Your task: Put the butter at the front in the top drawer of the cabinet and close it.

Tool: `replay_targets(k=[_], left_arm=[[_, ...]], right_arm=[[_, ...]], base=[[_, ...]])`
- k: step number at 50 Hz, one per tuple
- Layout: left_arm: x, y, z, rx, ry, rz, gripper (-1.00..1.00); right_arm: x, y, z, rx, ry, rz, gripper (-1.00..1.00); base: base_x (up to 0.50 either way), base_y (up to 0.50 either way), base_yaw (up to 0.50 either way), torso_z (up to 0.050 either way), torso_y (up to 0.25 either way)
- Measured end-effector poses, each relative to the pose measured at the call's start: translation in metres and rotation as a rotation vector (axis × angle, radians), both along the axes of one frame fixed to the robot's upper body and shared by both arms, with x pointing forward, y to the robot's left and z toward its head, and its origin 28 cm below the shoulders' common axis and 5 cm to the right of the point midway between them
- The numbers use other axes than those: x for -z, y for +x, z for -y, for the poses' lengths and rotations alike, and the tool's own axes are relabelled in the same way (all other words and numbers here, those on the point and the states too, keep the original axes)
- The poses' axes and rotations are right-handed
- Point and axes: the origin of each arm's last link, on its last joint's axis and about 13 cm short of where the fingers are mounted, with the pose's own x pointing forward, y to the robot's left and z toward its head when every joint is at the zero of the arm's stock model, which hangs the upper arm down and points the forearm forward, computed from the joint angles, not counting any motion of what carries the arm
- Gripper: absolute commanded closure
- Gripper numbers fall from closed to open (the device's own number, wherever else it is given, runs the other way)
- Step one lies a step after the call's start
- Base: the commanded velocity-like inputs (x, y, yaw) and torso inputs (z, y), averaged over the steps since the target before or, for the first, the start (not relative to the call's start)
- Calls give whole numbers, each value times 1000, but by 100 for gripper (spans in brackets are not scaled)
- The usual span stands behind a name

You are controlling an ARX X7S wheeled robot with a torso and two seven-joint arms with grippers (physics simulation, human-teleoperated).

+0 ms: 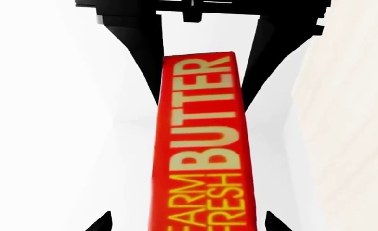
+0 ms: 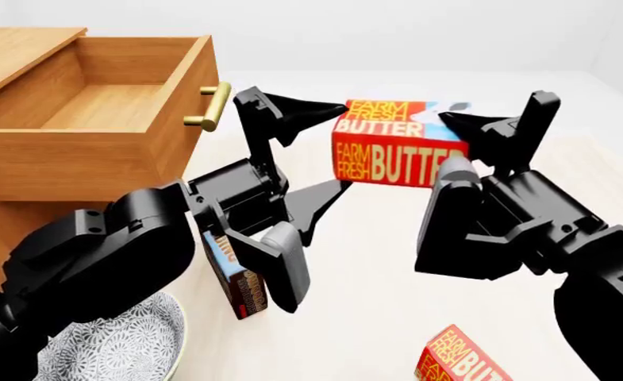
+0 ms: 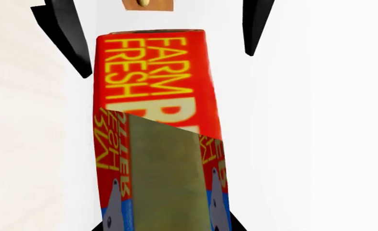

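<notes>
A red butter carton hangs in the air right of the cabinet, between both grippers. My right gripper is open around its right end; in the right wrist view its fingertips stand apart from the carton. My left gripper is shut on its left end; in the left wrist view the carton fills the jaws of the left gripper. The top drawer is pulled out and empty, with its brass handle near the left gripper. A second identical butter carton lies at the front right.
A blue-and-brown pudding box stands under my left arm. A patterned bowl sits at the front left. The white tabletop stretches between the arms.
</notes>
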Motion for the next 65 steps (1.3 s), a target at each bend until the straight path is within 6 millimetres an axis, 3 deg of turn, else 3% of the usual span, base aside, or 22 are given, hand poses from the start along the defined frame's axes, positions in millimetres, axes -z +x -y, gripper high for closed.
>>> replay_targets(k=[65], left_arm=[[0,-4,-1,20,-25,9,-100]], right_arm=[[-4,-20,-11,-104,-6,-25,100]], base=[[0,0,0,0,1]])
